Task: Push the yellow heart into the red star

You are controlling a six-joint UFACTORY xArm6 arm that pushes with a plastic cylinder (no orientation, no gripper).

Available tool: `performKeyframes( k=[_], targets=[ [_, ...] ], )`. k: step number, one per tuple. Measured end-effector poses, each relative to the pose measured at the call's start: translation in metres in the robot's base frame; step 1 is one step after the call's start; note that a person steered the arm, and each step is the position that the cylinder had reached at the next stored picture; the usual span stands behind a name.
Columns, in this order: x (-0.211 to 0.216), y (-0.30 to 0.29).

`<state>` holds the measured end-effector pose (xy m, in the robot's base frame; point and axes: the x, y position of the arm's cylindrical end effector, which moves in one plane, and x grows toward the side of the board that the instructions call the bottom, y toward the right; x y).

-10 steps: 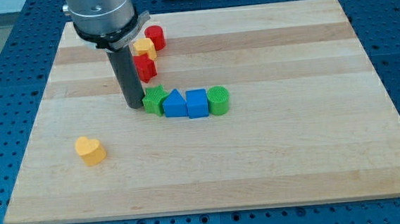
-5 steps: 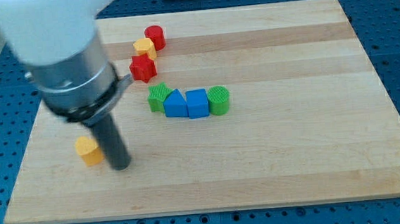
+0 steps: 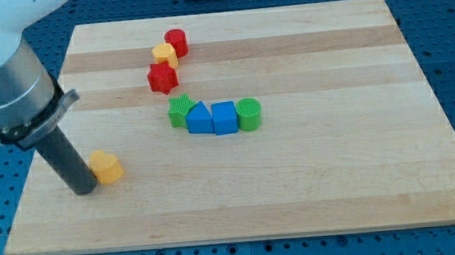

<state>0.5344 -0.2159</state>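
The yellow heart (image 3: 106, 166) lies on the wooden board (image 3: 335, 168) at the lower left. My tip (image 3: 83, 191) is down on the board just left of and slightly below the heart, touching or almost touching its left side. The red star (image 3: 162, 77) lies toward the view's top, up and to the right of the heart, well apart from it.
A yellow block (image 3: 165, 55) and a red cylinder (image 3: 177, 43) sit just above the red star. A row of a green star (image 3: 180, 111), blue triangle (image 3: 199, 118), blue cube (image 3: 224, 117) and green cylinder (image 3: 248, 114) lies right of centre-left.
My tip moved from beside the green star down to the heart's right, then round to its left side. The heart has shifted slightly right and up.
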Motion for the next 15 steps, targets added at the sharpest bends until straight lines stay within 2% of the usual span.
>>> performKeyframes(
  k=[2, 4, 6, 11, 13, 15],
  targets=[
    [-0.021, 0.006],
    [0.013, -0.006],
    [-0.021, 0.044],
    [-0.123, 0.056],
    [-0.095, 0.050],
    [-0.101, 0.087]
  ],
)
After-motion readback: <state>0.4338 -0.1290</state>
